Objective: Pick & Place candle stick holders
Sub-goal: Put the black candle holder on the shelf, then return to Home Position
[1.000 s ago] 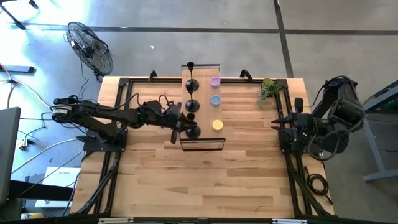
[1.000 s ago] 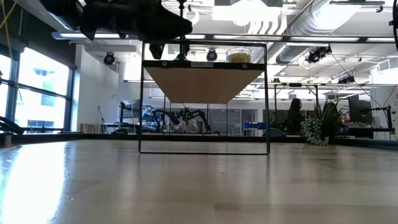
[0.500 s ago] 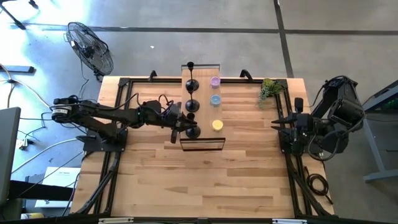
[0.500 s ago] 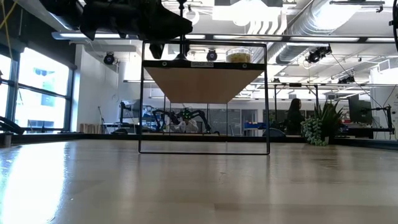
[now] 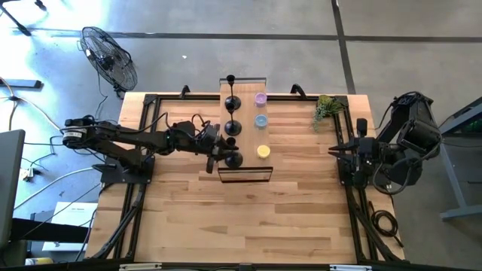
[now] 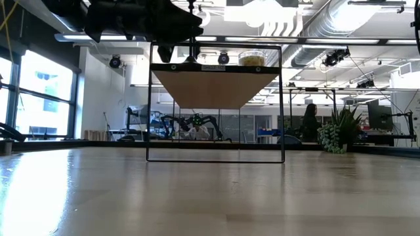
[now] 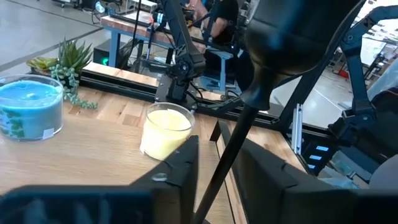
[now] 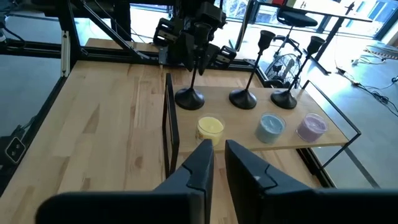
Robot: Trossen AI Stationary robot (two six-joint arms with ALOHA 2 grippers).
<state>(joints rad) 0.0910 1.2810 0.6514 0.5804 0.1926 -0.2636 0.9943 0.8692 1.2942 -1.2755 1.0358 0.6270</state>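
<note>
Upright released candle stick holder (image 8: 190, 84), stem vertical between left gripper (image 5: 218, 153) fingers.

A grey concrete floor (image 5: 226, 45) with dark seam lines lies around the wooden surface (image 5: 241, 211). A black pedestal fan (image 5: 110, 59) stands on the floor off the surface's far left corner. In the level view, tall windows (image 6: 36, 98) brighten the left wall, while white ducts (image 6: 348, 16) and pipes run under the ceiling. Far back stand workbenches, and a seated person (image 6: 310, 121) shows dark against the glazing, beside a green potted plant (image 6: 339, 136)
</note>
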